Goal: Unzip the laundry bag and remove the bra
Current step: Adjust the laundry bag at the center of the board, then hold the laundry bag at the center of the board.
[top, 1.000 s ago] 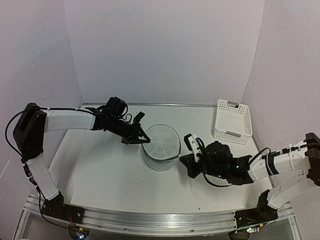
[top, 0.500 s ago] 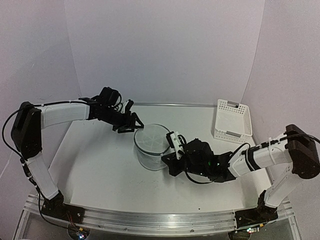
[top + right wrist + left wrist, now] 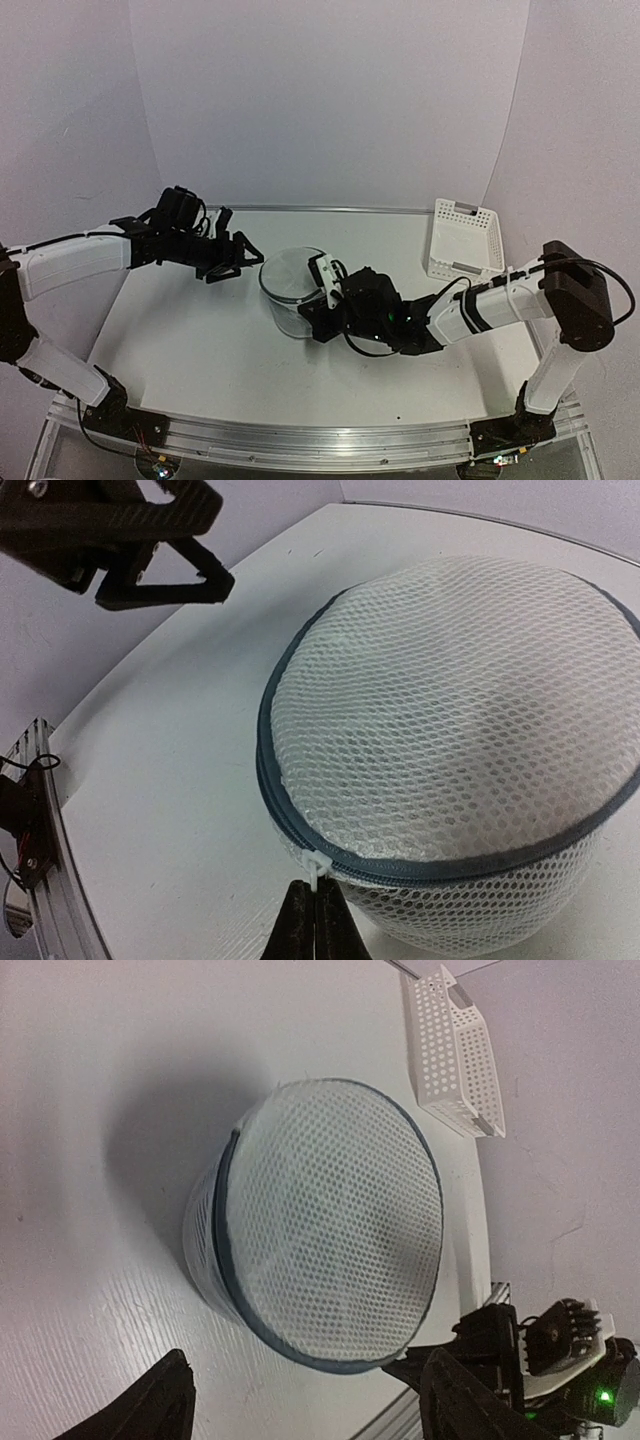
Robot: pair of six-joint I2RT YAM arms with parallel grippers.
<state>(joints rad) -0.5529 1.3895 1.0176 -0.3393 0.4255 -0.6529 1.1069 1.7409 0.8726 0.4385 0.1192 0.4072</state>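
The laundry bag point(image 3: 287, 283) stands upright mid-table as a white mesh cylinder with a grey-blue zip band round its lid point(image 3: 450, 710). My right gripper point(image 3: 316, 898) is at the bag's near side, shut on the small white zipper pull point(image 3: 319, 868); in the top view it point(image 3: 312, 320) touches the bag's front edge. My left gripper point(image 3: 242, 262) hangs open just left of the bag, apart from it, with the bag point(image 3: 330, 1230) ahead between its spread fingers point(image 3: 165, 1400). The bra is hidden; only a faint grey shade shows through the mesh.
A white slotted plastic basket point(image 3: 465, 242) stands at the back right, also in the left wrist view as the basket point(image 3: 455, 1050). The table's metal front rail point(image 3: 300, 440) runs along the near edge. My left gripper point(image 3: 190, 540) shows to the left of the bag in the right wrist view.
My left gripper opened, let go of the bag's rim and drew back to the left. My right gripper moved left along the bag's front, still shut, and the bag shifted a little left.
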